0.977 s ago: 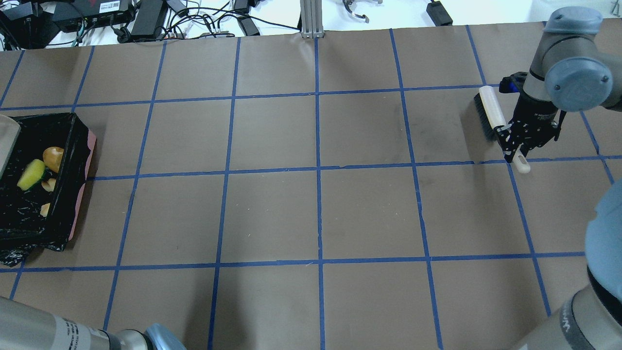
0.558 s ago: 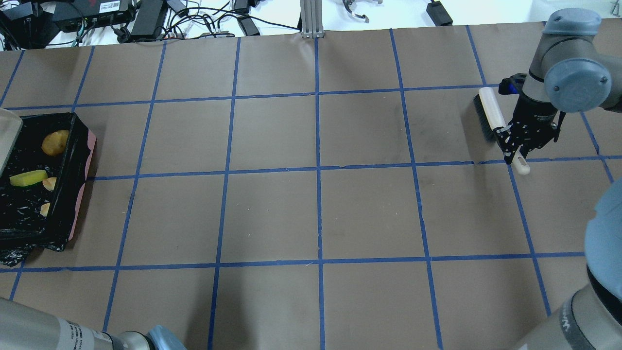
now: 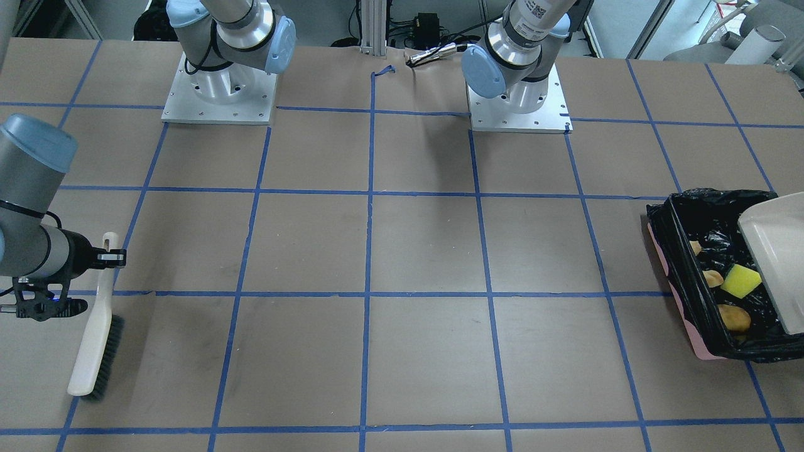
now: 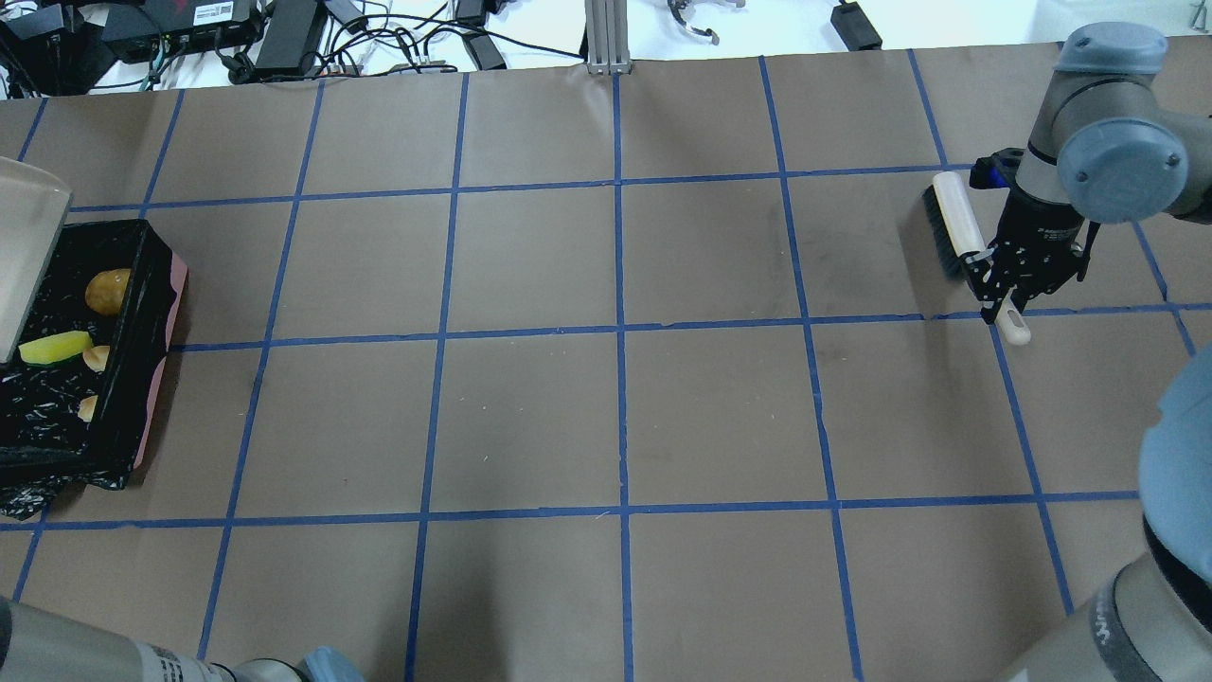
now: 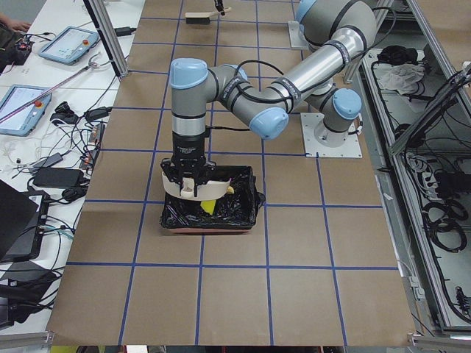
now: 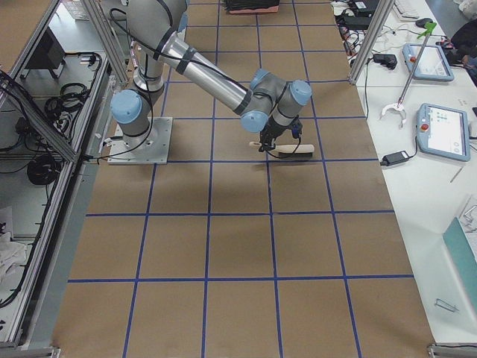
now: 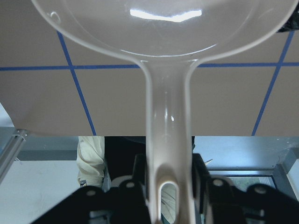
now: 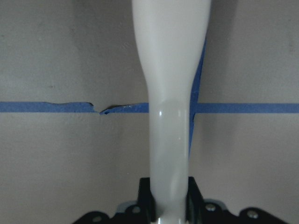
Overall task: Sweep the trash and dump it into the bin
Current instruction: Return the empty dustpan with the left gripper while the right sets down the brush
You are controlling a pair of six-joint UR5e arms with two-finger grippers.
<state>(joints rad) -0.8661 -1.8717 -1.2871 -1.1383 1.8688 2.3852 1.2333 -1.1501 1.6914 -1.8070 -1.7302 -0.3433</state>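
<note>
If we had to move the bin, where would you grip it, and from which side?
Probably the bin's long wall facing the table's middle, pinched over its rim from above: it is thin, upright and clear, while the dustpan hangs over the outer side.

brown paper gridded with blue tape covers the counter. cables lie past its far edge, beside an aluminium post.

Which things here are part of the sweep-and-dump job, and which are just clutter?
Job:
bin, holding potato lump, yellow sponge and cream slices
dustpan in left gripper
brush in right gripper

Clutter:
cables and power bricks beyond the table's far edge
teach pendants on the side bench
aluminium post
</note>
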